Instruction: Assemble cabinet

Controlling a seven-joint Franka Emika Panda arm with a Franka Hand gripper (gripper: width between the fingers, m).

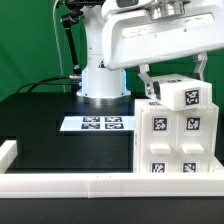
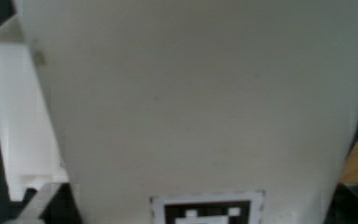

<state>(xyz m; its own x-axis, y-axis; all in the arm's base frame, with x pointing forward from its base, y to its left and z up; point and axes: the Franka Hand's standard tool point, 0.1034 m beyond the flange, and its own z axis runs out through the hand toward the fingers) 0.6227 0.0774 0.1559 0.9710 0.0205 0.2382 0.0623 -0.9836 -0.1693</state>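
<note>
**Cabinet under the gripper at the table's front corner**

Cabinet (image 1: 172,135) stands on the black table (image 1: 40,115), at the exterior view's right, close against the white fence (image 1: 60,182) that borders the front edge. It looks like blocky white panels stacked together, with black-and-white tags on the faces turned to the camera. A smaller block sits on top, a little tilted, also with a tag. The marker board (image 1: 95,124) lies flat near the robot base (image 1: 103,82), apart from the cabinet.

The gripper (image 1: 172,72) hangs directly above the top block, its dark fingers (image 1: 146,80) reaching down on both sides of it. They are closed on the block and grip it. The wrist view is almost filled by one white panel (image 2: 194,100) with a tag at its edge, very near the camera.

I judge that the step is seating the upper part on the body. Next it needs a gentle turn to screw it on, keeping the part aligned so it does not jam or tip the cabinet.
</note>
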